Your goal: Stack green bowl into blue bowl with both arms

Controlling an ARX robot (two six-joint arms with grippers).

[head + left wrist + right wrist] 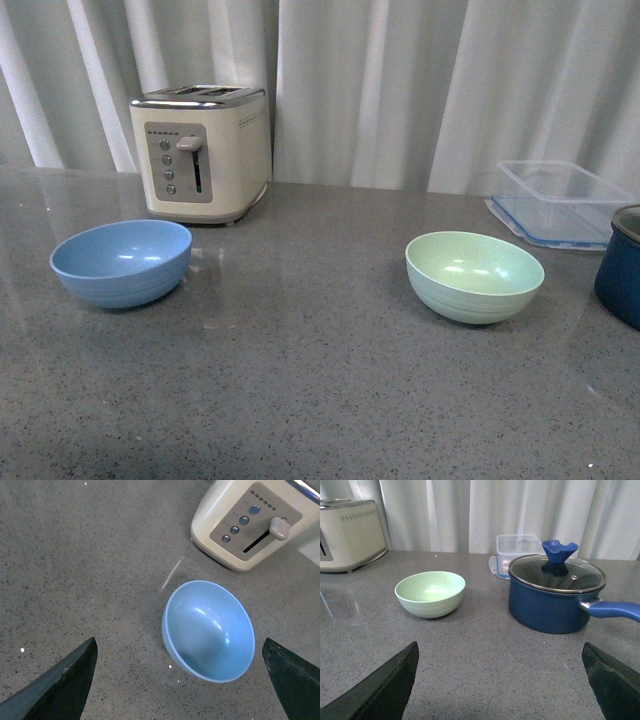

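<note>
Bowls apart on the counter, both grippers spread wide and empty

Counter (300, 390), grey and speckled, lies under both sets of jaws and carries everything. The toaster (200, 152) stands beyond the left gripper (178, 645), just past the blue bowl (209, 630). The lidded blue pot (552, 600) sits ahead of the right gripper (500, 645), with a clear plastic box (560, 200) behind it. The green bowl (430, 594) also sits ahead of the right jaws, but off towards the finger on the toaster's side, with the pot near it on its other side. The blue bowl lies beneath the open left jaws, in the gap between the two fingers, nearer one than the other. Neither gripper touches anything.

The bowls are well apart, so the green one has a long carry across the counter. Three risks stand out:

- The right jaws are not lined up on the green bowl. A straight approach would probably miss its rim or nudge it towards the pot.
- The glossy rim is thin and curved, so a shallow pinch could slip in the air.
- If the left jaws do not steady the blue bowl, it may slide towards the toaster when the green bowl lands.
</note>
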